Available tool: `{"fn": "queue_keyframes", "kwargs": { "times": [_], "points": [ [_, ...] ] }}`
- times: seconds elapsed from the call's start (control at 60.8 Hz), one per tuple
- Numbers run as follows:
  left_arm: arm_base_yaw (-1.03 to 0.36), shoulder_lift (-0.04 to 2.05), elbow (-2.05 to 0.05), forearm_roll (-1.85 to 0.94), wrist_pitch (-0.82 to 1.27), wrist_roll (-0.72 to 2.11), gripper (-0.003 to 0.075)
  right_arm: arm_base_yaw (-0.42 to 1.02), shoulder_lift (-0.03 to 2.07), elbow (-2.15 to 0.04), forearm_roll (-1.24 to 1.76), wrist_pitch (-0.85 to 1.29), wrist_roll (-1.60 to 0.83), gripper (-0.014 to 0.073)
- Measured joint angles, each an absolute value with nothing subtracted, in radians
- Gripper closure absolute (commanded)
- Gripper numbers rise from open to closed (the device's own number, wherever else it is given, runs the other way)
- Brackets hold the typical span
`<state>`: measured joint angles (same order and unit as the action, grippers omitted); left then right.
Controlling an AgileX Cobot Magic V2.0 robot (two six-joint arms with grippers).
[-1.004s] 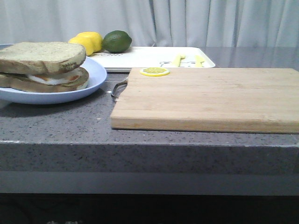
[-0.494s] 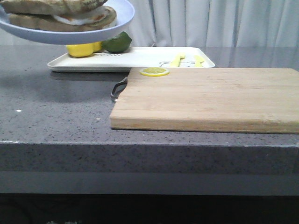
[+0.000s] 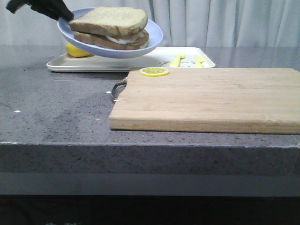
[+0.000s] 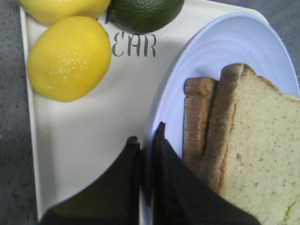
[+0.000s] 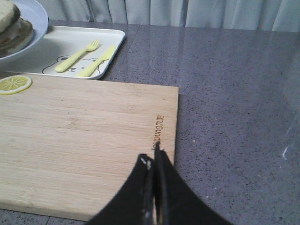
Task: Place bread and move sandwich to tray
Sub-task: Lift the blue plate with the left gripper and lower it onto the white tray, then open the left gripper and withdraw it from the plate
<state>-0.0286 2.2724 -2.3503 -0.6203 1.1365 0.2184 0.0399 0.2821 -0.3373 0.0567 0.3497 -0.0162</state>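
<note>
Pale-blue plate point(image 3: 110, 49): aloft over tray point(image 3: 140, 60), carrying sandwich point(image 3: 111, 28)
Bread point(image 4: 262, 154): topmost on sandwich
Left gripper point(image 4: 145, 145): clamped on plate rim
Right gripper point(image 5: 152, 161): pinched closed, empty, above board point(image 5: 84, 136)

Plate point(image 3: 110, 47) with sandwich point(image 3: 111, 28) now above tray point(image 3: 140, 62).

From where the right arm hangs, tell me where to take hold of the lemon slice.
The lemon slice lies flat at the cutting board's far left corner. Probably best to descend from straight above and pinch across its rind edges, since it is too thin to grasp from the side.
</note>
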Motion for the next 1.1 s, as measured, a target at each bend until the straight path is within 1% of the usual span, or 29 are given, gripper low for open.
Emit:
{"fn": "queue_keyframes", "kwargs": {
  "times": [0.115, 0.23, 0.527, 0.576, 0.609, 0.806, 0.872, 0.921, 1.004, 1.053, 1.102],
  "points": [
    [-0.038, 2.388, -2.485, -0.619, 1.14, 0.166, 0.0739, 0.04, 0.282, -0.337, 0.057, 0.35, -0.016, 0.0679],
    [-0.038, 2.465, -2.557, -0.624, 1.141, 0.119, 0.0738, 0.04, 0.282, -0.337, 0.057, 0.35, -0.016, 0.0679],
    [-0.042, 2.521, -2.577, -0.661, 1.132, 0.1, 0.0732, 0.04, 0.282, -0.337, 0.057, 0.35, -0.016, 0.0679],
    [-0.042, 2.523, -2.578, -0.665, 1.132, 0.1, 0.0713, 0.04, 0.282, -0.337, 0.057, 0.35, -0.016, 0.0679],
    [-0.044, 2.525, -2.578, -0.665, 1.134, 0.1, 0.0686, 0.04, 0.282, -0.337, 0.057, 0.35, -0.016, 0.0679],
    [-0.047, 2.525, -2.584, -0.685, 1.141, 0.098, 0.0461, 0.04, 0.282, -0.337, 0.057, 0.35, -0.016, 0.0679],
    [-0.049, 2.525, -2.588, -0.686, 1.148, 0.098, 0.0414, 0.04, 0.282, -0.337, 0.057, 0.35, -0.016, 0.0679],
    [-0.049, 2.525, -2.593, -0.686, 1.159, 0.096, 0.0392, 0.04, 0.282, -0.337, 0.057, 0.35, -0.016, 0.0679],
    [-0.049, 2.526, -2.617, -0.684, 1.174, 0.096, 0.0396, 0.04, 0.282, -0.337, 0.057, 0.35, -0.016, 0.0679],
    [-0.047, 2.528, -2.648, -0.684, 1.193, 0.096, 0.0409, 0.04, 0.282, -0.337, 0.057, 0.35, -0.016, 0.0679],
    [-0.045, 2.528, -2.682, -0.684, 1.209, 0.096, 0.0444, 0.04, 0.282, -0.337, 0.057, 0.35, -0.016, 0.0679]
  ]
}}
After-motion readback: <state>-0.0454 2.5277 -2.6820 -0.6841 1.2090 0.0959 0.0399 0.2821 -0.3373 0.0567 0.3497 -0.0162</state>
